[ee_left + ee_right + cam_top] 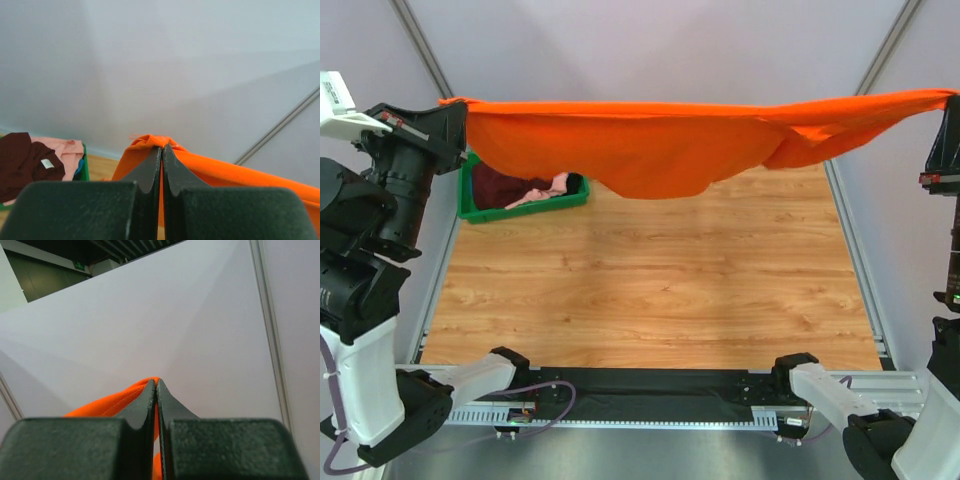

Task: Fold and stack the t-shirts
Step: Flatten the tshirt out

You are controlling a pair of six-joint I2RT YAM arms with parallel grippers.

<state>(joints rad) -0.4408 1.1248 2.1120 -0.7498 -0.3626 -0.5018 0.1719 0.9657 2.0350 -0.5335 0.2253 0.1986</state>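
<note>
The left jaws are pressed shut on a bunched corner of the orange t-shirt (pixel 660 150), and the right jaws are clamped in the same way on its opposite end. Between the two, the shirt is held stretched out in the air, above the far part of the wooden surface (pixel 650 290), with its middle sagging in a broad fold. Below the left end of the shirt, a green bin (pixel 520 212) is set at the far left corner of the surface. Inside it a maroon t-shirt (pixel 498 185) is crumpled, its white neck label (pixel 47 163) turned up, and a light pink t-shirt (pixel 535 195) is bunched just beside it, touching it.
</note>
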